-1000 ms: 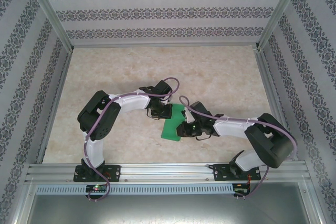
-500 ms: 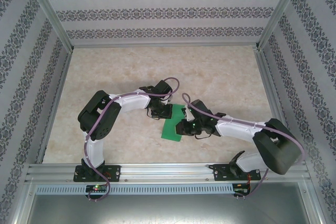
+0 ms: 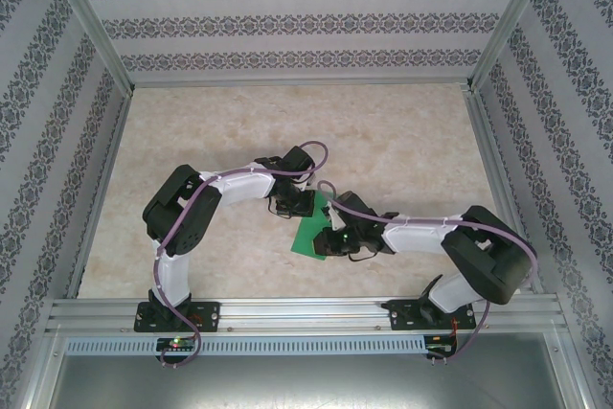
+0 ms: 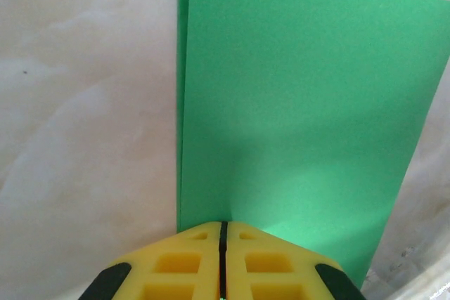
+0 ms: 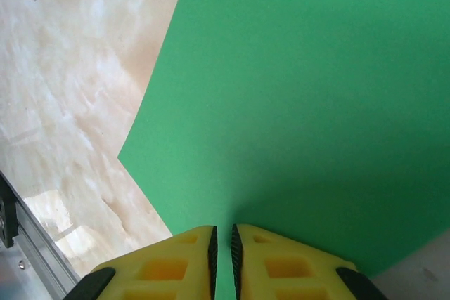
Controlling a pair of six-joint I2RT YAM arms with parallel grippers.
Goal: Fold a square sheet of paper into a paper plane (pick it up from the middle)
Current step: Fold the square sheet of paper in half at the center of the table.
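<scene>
The thin bright green paper sheet point(image 4: 295, 103), folded double, lies on the marbled table point(image 4: 84, 103) between the arms. The left gripper point(image 4: 223, 225), fully closed, and the right gripper point(image 5: 223, 228), nearly closed, touch it, apparently pressing. It is better to press evenly and keep both layers aligned.

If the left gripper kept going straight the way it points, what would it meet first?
The green sheet of paper: the left gripper, shut, sits at its near edge and points steeply down at it.
</scene>
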